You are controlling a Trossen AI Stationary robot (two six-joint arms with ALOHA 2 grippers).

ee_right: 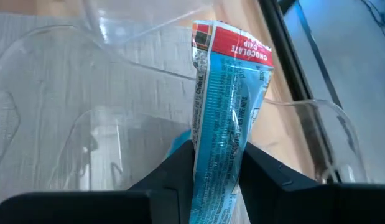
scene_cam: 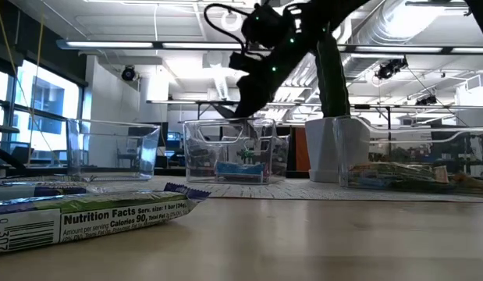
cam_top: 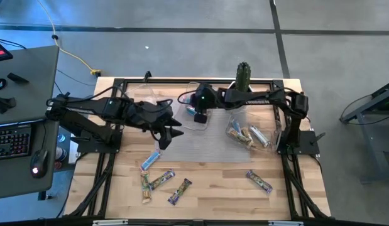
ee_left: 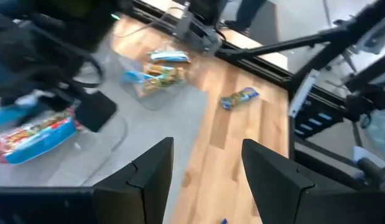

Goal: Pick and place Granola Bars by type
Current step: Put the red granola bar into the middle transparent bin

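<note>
Right end effector: mine, clenched on a light blue bar, held above the clear middle tray at the far side of the desk.
Light blue bar in hand: pinched at one end, the red "chocolate chip" end sticking out past my fingers; not yet let go.
Middle tray: the low view shows at least one blue-wrapped bar already lying in it; I judge this to be the blue pile.
Right tray: holds several bars, wrappers mixed tan and blue as far as I can tell; exact types not readable.
Left tray: looks empty in the low view.
Left end effector: mine, released, fingers spread, hanging over the grey mat near the desk's middle, carrying nothing.
Bars not yet sorted: one light blue, two green-tan and, one purple, all near the front left; one more apart at the front right.
Progress: in my judgement a little over half; one drop pending, five loose bars left.
</note>
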